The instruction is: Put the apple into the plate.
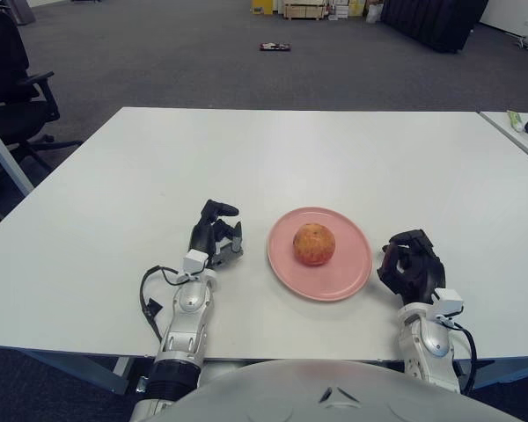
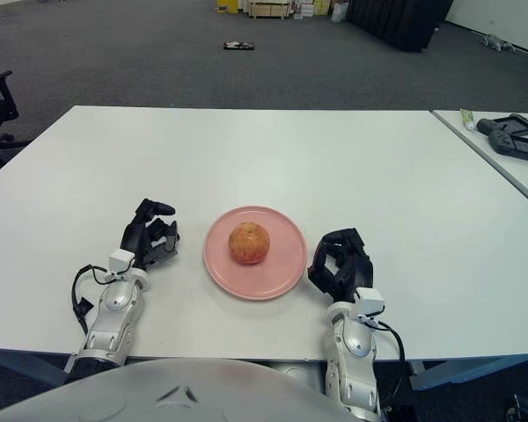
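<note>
A reddish-yellow apple (image 1: 313, 243) sits in the middle of a pink plate (image 1: 347, 272) on the white table near its front edge. My left hand (image 1: 216, 237) shows just left of the plate, fingers curled and holding nothing. My right hand (image 1: 411, 263) shows just right of the plate, fingers curled and empty. Neither hand touches the apple.
The white table (image 1: 264, 158) stretches wide behind the plate. A second table (image 2: 502, 141) at the right carries a dark device and a small tube. A black office chair (image 1: 13, 88) stands at the far left on the grey carpet.
</note>
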Tool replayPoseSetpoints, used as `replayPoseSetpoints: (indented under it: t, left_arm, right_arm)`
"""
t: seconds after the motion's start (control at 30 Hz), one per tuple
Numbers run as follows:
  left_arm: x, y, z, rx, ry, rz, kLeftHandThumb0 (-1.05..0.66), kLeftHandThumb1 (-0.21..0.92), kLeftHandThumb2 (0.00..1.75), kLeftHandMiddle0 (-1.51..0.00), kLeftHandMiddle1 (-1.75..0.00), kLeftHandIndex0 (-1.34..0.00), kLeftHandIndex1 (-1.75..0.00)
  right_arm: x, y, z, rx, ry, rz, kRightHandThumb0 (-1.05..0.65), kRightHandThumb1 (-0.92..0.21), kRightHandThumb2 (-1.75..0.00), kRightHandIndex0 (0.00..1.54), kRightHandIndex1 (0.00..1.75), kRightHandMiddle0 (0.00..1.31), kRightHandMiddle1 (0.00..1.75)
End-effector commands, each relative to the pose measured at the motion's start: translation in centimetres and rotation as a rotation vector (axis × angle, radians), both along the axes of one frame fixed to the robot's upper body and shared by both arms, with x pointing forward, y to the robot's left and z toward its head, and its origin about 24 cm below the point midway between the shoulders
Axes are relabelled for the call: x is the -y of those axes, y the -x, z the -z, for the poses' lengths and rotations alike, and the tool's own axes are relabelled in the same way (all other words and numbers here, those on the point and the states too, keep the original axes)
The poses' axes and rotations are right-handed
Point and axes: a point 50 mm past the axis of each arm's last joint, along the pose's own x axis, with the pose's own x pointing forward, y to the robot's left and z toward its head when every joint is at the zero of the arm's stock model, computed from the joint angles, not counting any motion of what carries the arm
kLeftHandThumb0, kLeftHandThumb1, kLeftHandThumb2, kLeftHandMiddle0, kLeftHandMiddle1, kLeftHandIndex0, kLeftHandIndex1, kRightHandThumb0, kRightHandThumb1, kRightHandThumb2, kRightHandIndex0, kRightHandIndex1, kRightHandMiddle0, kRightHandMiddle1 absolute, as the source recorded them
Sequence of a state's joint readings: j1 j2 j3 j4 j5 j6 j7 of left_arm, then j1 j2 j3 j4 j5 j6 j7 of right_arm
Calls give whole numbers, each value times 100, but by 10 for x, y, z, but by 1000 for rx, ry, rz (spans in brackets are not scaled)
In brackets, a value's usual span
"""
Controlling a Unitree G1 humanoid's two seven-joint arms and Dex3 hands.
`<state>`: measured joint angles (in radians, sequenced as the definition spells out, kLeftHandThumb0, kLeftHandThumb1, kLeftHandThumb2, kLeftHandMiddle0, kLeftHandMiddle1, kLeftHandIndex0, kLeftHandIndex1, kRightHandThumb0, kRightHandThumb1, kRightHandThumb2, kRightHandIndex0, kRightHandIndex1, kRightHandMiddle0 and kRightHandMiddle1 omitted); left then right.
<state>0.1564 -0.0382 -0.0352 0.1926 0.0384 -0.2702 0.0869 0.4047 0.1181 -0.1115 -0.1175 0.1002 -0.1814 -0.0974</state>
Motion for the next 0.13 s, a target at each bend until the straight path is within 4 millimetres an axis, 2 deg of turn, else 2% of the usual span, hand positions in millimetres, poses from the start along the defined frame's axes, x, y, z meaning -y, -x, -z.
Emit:
replayPoseSetpoints:
  t: [0.0,0.1]
  left_arm:
    - [-3,7,12,-71,22,-10,-2,34,127,-62,-163,-42,-175]
    - [-3,7,12,-69,27,-10,-1,33,127,-63,-162,-41,-175]
  right_arm:
    - [-1,-4,0,-11,8,-2,-42,-50,-110,110,175,47,175]
    - [-1,-4,0,-13,15,-5,-42,-50,-110,110,175,47,175]
